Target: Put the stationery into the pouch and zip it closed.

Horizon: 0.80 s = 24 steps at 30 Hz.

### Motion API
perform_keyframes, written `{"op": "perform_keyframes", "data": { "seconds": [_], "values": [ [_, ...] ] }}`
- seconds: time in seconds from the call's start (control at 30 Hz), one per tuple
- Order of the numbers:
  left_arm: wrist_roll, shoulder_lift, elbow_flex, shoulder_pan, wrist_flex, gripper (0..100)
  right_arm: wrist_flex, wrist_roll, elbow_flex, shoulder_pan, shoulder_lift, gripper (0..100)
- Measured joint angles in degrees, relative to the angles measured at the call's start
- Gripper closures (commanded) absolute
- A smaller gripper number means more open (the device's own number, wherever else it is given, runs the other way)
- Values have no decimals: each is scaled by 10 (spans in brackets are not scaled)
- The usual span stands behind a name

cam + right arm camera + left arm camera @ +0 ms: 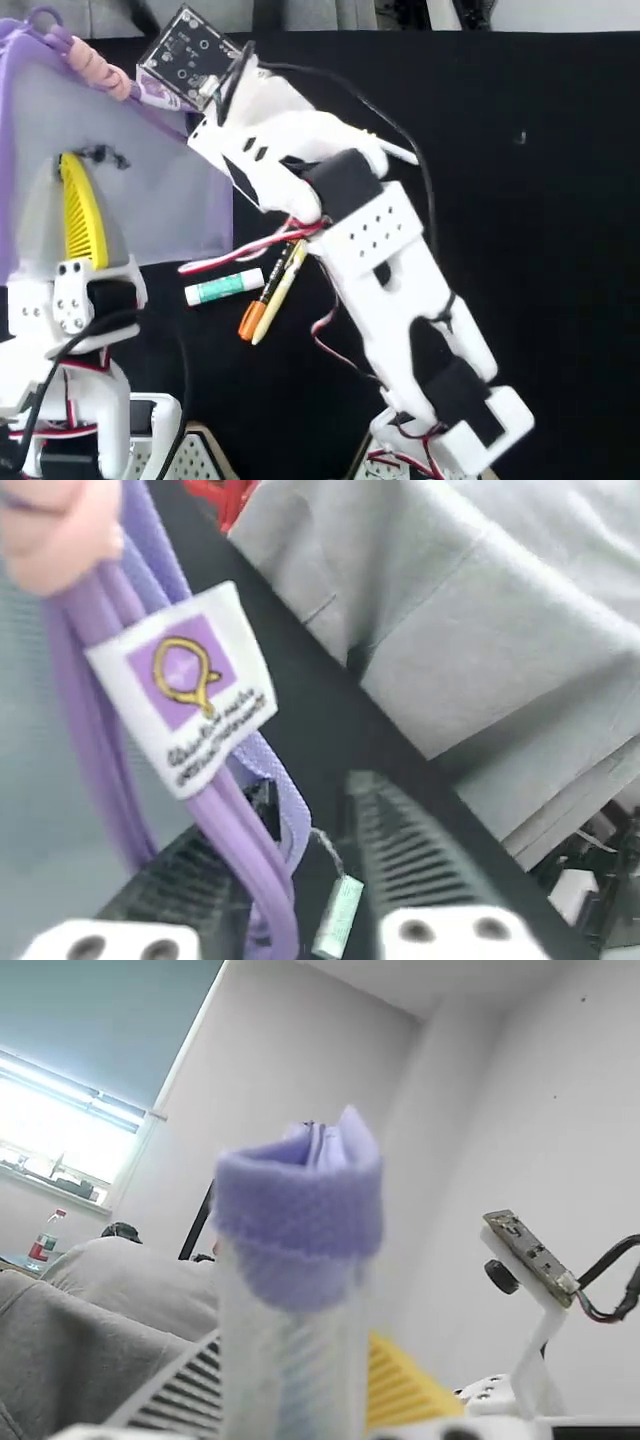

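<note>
Two pens (268, 296) and a glue stick (223, 287) lie on your counter (540, 200); left fingers (82, 210) clamp the pouch (150, 170), right fingers (420, 870) gape around its edge.

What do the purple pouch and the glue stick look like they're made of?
The purple pouch looks like matte woven fabric; its pinched edge shows a fine weave. The glue stick is probably hard plastic: a smooth white and green body.
</note>
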Motion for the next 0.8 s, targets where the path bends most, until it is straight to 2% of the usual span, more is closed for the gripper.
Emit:
{"op": "perform_keyframes", "data": {
  "seconds": [0.1, 0.27, 0.4, 0.53, 0.73, 0.8],
  "values": [
    [6, -5, -1, 0, 0, 963, -2, 0, 5, 20, -33, 988],
    [5, -3, 16, 1, 2, 814, -8, -14, 5, 87, -102, 988],
    [5, -6, 15, 25, 55, 805, -8, -52, 5, 142, -146, 988],
    [-42, -6, -11, 113, 144, 804, -8, -62, 5, 165, -187, 988],
    [-185, -7, -80, 331, 254, 804, 0, -62, 5, 193, -237, 988],
    [-212, -6, -91, 384, 271, 804, 3, -62, 5, 206, -259, 988]
  ]
}}
